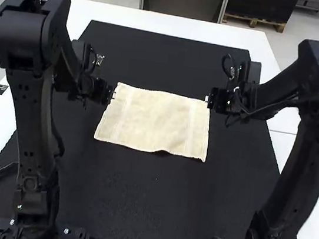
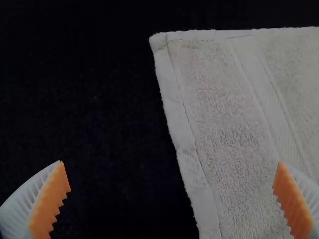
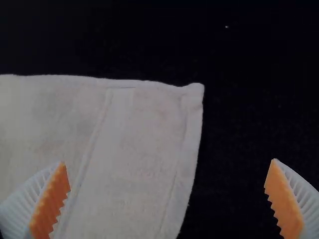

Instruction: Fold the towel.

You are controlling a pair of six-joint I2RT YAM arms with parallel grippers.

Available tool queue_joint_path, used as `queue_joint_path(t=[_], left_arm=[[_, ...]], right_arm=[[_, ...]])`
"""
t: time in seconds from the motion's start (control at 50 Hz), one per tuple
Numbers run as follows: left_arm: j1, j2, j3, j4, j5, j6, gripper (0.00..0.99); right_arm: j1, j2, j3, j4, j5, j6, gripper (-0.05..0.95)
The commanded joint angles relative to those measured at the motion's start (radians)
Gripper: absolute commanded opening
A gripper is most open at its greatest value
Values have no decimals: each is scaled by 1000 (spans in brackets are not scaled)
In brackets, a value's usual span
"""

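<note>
Both hold nothing, fingers parted wide: my left gripper (image 1: 113,94) and my right gripper (image 1: 208,99), each beside a far corner of the towel (image 1: 156,122). It lies flat between them on the black mat (image 1: 135,205); fingertip contact, I can't quite tell.

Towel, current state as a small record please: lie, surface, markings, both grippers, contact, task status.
object: cream towel
lie: spread out, wider than deep, slight ripple in near edge; layer count not clear
surface: black mat
markings: a woven band near each short side
left_gripper: open, at far left corner
right_gripper: open, at far right corner
grasp: none by either gripper
contact: cannot tell if fingers touch the cloth
task_status: no fold in progress
</note>
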Motion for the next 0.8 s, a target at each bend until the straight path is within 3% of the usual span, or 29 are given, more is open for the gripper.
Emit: queue_joint_path(t=[0.0,0.5,0.78], left_arm=[[2,25,46,12,21,-4,959],[-9,123,117,50,30,-7,957],[-37,169,158,45,30,-15,957]], right_arm=[[22,29,38,8,-17,-8,903],[34,158,108,16,-15,-8,903],[34,216,131,17,-15,-7,903]])
